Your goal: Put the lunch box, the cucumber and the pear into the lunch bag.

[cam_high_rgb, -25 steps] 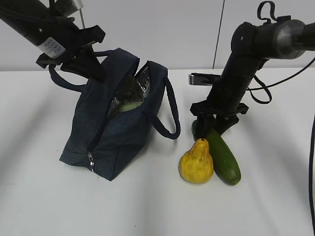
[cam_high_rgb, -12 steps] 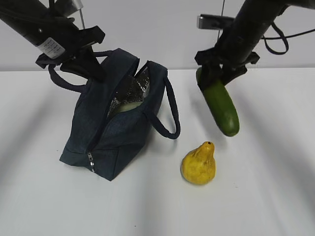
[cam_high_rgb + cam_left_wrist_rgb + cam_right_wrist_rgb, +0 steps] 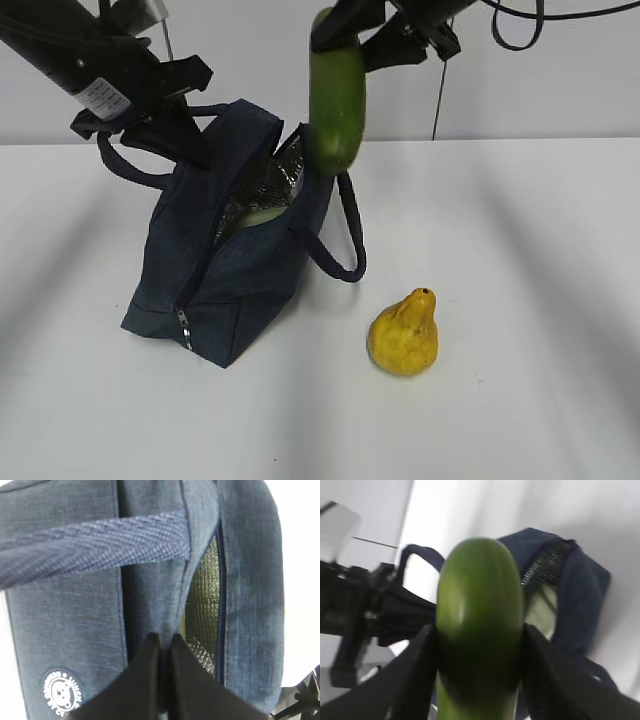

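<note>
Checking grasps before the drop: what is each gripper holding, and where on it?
The right gripper clamps the smooth dark green cucumber near its upper end. The left gripper pinches the dark navy fabric lunch bag at its opening edge.

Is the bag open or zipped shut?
Open. The lunch bag gapes at the top, showing silver lining and something pale green inside.

Both arms are matte black. The left arm point(image 3: 70, 55) is a thick tube bearing a white label with small print, and a silver cylinder point(image 3: 145, 10) sits above it. Thin black cables point(image 3: 560, 14) loop beside the right arm point(image 3: 400, 25).
</note>
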